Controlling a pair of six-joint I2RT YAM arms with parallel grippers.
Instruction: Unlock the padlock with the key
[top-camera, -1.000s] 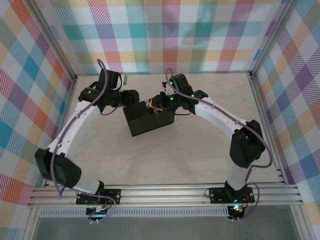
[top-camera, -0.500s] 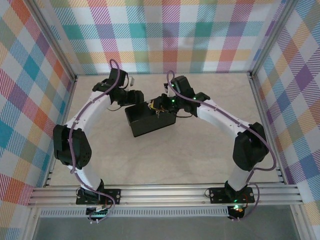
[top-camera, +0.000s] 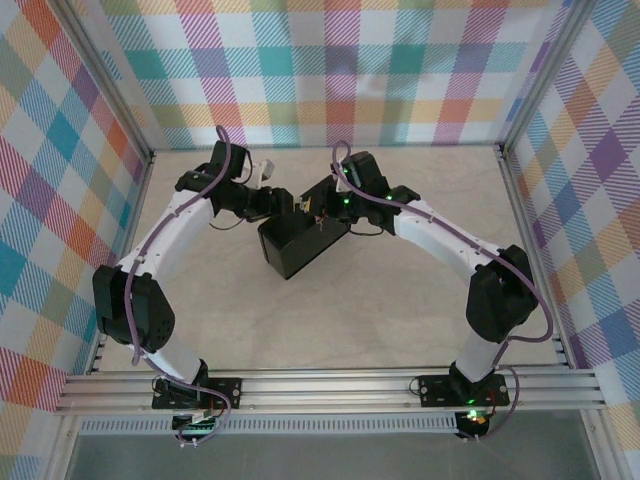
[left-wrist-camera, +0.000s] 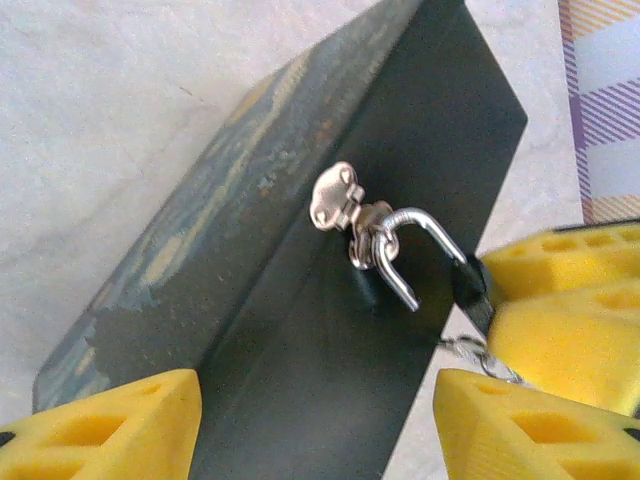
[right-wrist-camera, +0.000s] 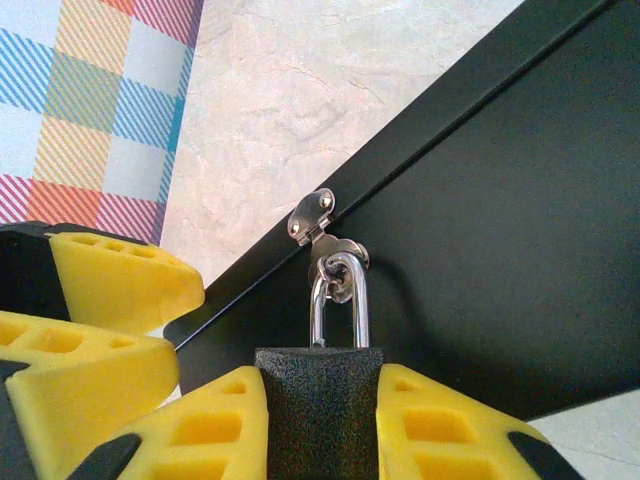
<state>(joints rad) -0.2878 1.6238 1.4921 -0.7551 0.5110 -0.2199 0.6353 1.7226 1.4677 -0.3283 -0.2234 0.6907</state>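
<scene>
Right wrist view: the right claw (right-wrist-camera: 320, 420) clenches the padlock (right-wrist-camera: 320, 385) by its dark body. The shackle (right-wrist-camera: 361, 310) is threaded through the hasp (right-wrist-camera: 322, 225) on the box (right-wrist-camera: 500, 200), which hangs above the surface (right-wrist-camera: 330, 80). From the left wrist, the left claw (left-wrist-camera: 315, 405) stands released, jaws wide to either side of the box, gripping nothing. A small ring (left-wrist-camera: 465, 348) dangles by the lock. There the shackle's short leg seems to hang free of the body, suggesting the lock is already sprung. Unhooking it from the hasp looks like the step left.
</scene>
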